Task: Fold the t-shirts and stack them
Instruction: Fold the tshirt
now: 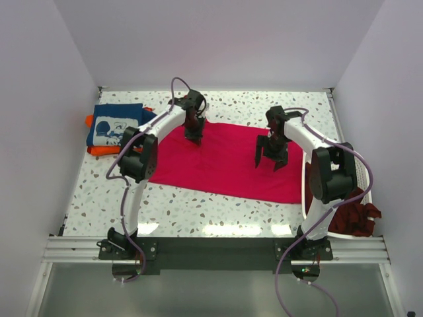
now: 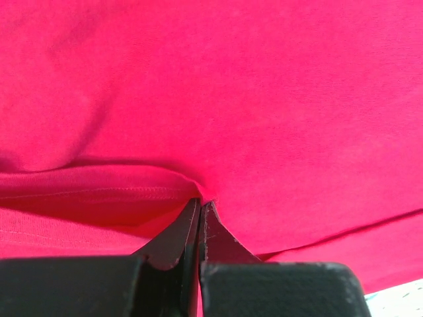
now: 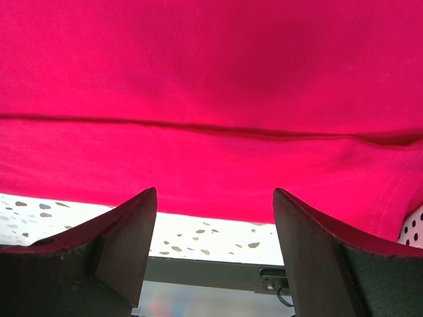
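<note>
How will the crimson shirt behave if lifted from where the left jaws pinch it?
Probably floppy: the crimson shirt puckers at the left gripper, jaws shut on it. It would likely drape and drag rather than lift whole, since most of it lies spread flat on the table.

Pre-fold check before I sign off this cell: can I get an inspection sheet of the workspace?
Surface: speckled table, bare around the shirts.
Job's things: crimson shirt spread flat mid-table; navy shirt folded on the orange shirt, far left; maroon shirts heaped in the basket.
Clutter: white basket at the right edge; nothing else seen.
Grippers: left gripper shut, pinching a fold of the crimson shirt; right gripper open over its right part, holding nothing.
Cables: purple cables looped along both arms, clear of the cloth.
Surroundings: plain white walls on three sides; metal rail at the near edge.
</note>
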{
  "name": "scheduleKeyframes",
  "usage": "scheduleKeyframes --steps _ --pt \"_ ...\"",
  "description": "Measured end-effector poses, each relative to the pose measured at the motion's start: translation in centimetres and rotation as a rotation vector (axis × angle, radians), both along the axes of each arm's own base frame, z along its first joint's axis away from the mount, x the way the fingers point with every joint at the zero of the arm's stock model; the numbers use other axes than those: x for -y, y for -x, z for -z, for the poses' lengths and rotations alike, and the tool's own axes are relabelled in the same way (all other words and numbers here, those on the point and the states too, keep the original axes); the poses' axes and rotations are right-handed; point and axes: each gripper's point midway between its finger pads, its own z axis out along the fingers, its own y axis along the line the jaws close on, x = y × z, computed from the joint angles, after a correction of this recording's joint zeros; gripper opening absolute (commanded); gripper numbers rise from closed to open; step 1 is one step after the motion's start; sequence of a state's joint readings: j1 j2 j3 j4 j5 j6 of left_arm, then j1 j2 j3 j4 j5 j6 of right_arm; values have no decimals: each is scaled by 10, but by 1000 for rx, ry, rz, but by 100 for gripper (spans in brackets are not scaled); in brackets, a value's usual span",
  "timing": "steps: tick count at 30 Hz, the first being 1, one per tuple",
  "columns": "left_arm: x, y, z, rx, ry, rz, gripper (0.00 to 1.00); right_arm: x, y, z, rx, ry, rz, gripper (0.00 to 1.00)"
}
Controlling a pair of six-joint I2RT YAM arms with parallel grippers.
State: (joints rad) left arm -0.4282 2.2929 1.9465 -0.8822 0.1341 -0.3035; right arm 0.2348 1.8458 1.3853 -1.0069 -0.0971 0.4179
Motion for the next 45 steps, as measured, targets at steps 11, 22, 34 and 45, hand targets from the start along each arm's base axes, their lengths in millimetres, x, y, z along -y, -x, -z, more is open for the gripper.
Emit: scheduleKeyframes --steps 11,22,34,45 --pt "8 -4 6 -7 28 13 40 0 0 0 0 0 0 74" --pt "19 -36 -21 105 78 -32 90 0 1 -3 10 -1 0 75" --pt "-68 11 -18 100 21 -254 99 8 -12 -4 91 39 -6 78" --pt "-94 34 12 87 -15 -300 100 26 2 39 85 125 1 79"
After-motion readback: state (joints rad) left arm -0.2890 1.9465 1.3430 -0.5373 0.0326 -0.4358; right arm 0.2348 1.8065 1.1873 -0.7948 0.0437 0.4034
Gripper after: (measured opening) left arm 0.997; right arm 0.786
